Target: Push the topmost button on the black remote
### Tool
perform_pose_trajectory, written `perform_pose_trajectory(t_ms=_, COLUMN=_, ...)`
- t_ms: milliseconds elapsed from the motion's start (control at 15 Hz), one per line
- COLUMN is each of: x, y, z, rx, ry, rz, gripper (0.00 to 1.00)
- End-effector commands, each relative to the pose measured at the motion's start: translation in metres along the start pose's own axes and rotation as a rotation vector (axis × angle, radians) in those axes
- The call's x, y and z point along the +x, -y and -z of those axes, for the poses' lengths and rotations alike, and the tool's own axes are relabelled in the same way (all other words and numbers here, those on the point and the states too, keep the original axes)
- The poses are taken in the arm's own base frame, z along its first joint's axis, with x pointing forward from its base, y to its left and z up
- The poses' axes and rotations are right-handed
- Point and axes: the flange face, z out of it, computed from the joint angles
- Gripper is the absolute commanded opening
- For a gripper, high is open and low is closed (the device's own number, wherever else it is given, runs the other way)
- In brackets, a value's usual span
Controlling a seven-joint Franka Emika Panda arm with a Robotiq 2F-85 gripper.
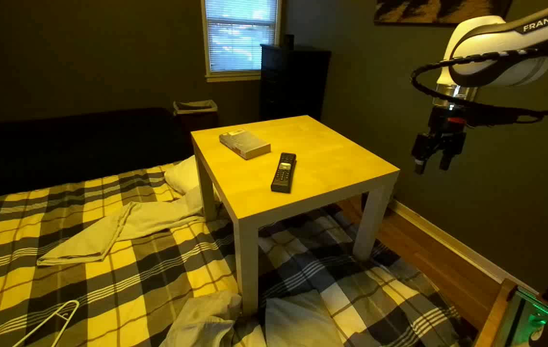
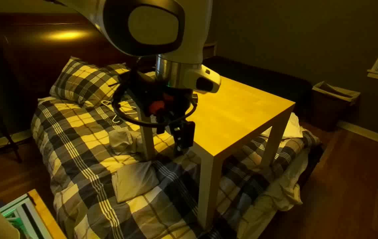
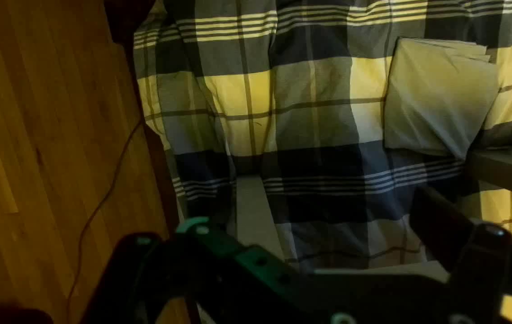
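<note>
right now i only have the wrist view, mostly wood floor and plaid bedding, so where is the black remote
Observer: In an exterior view, the black remote lies on the yellow tabletop.
Operator: is it face up or face down
Observer: Face up; its small buttons show, though I can't make out each one.
Operator: anything else on that table
Observer: Yes, a pale flat box lies on it too, near the remote but not touching it.
</note>
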Motion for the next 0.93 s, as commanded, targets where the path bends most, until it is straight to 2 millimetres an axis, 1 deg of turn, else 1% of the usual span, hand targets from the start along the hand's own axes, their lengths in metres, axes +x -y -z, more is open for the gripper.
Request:
perform_pose_trajectory(t_ms=0, x=0.000, y=0.000, z=0.000, rx=0.000, ry=0.000, rz=0.000, gripper=1.00)
perform_pose_trajectory(t_ms=533, x=0.000, y=0.000, z=0.000, rx=0.000, ry=0.001, rz=0.000, gripper=1.00)
perform_pose_trajectory(t_ms=600, x=0.003, y=0.008, z=0.002, rx=-0.021, ry=-0.025, rz=0.022, gripper=1.00)
perform_pose_trajectory(t_ms=667, x=0.005, y=0.021, z=0.005, rx=-0.012, ry=-0.038, rz=0.059, gripper=1.00)
perform_pose_trajectory(t_ms=800, x=0.010, y=0.054, z=0.014, rx=-0.036, ry=-0.088, rz=0.163, gripper=1.00)
perform_pose_trajectory(t_ms=867, x=0.013, y=0.074, z=0.018, rx=-0.045, ry=-0.111, rz=0.221, gripper=1.00)
